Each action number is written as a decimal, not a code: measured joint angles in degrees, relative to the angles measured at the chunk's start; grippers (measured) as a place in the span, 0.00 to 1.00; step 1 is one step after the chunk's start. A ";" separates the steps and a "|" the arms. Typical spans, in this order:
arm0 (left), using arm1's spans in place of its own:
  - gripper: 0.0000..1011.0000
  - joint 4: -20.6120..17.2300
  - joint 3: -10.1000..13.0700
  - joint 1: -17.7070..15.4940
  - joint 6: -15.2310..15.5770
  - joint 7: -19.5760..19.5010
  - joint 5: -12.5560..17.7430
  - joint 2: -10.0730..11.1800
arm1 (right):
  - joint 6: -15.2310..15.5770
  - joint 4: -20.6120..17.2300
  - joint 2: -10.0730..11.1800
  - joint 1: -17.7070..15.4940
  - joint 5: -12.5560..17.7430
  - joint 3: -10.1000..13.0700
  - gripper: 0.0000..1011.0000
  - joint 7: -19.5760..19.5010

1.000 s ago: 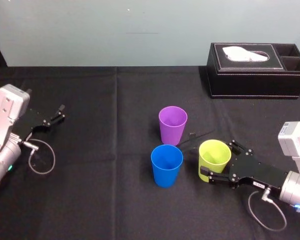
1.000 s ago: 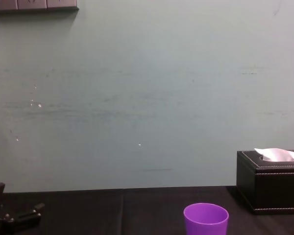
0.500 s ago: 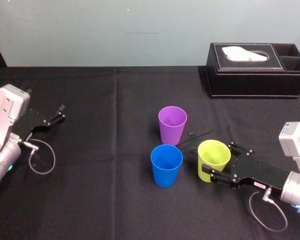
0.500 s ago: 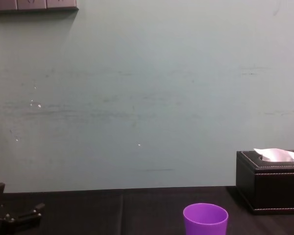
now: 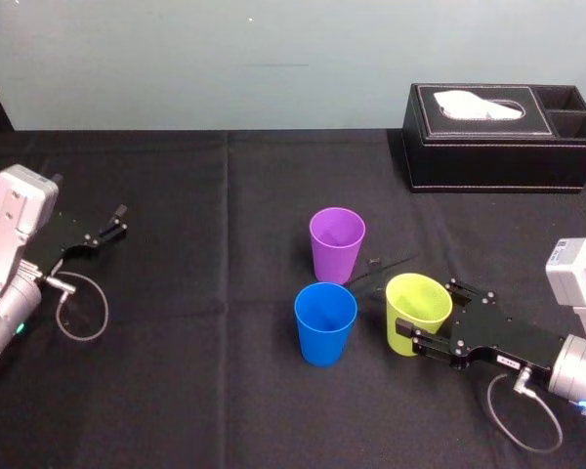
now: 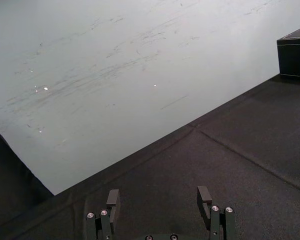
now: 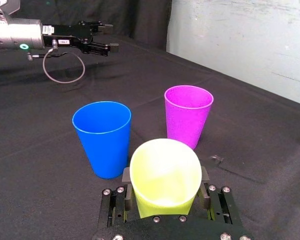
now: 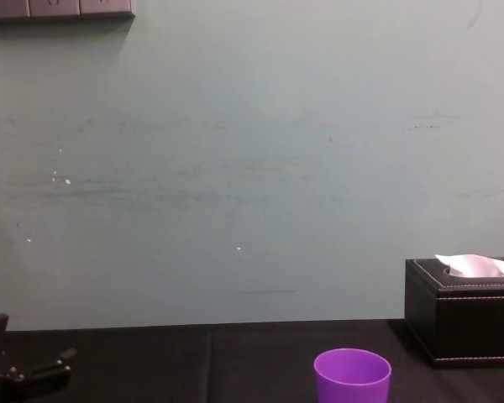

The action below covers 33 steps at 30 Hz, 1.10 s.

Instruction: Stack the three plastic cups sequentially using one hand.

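Note:
Three plastic cups stand close together mid-table: purple [image 5: 337, 243] farthest from me, blue [image 5: 325, 322] in front of it, yellow-green [image 5: 416, 313] to the blue one's right. My right gripper [image 5: 427, 313] lies low over the table from the right and is shut on the yellow-green cup. The right wrist view shows its fingers [image 7: 126, 176] pressing both sides of that cup [image 7: 164, 175], with the blue cup [image 7: 103, 137] and the purple cup [image 7: 187, 114] just beyond. The purple cup's rim [image 8: 352, 374] also shows in the chest view. My left gripper [image 5: 115, 222] rests open and empty at the far left.
A black tissue box [image 5: 505, 137] sits at the back right, well behind the cups. A grey cable loop [image 5: 82, 308] lies by the left arm. Black cloth [image 5: 205, 391] covers the whole table, with a pale wall behind it.
The right gripper's fingers have closed in onto the yellow-green cup, which now leans slightly. The other cups and the left arm are unchanged.

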 joint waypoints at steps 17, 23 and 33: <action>1.00 0.00 0.00 0.00 0.00 0.00 0.00 0.00 | 0.49 -1.88 0.47 -0.95 0.00 0.60 0.73 -1.40; 1.00 0.00 0.00 0.00 0.00 0.00 0.00 0.00 | 3.20 -7.42 2.09 -2.69 0.62 2.70 0.73 -3.79; 1.00 0.00 0.00 0.00 0.00 0.00 0.00 0.00 | 8.20 -12.57 3.15 -0.33 2.15 4.06 0.73 -5.12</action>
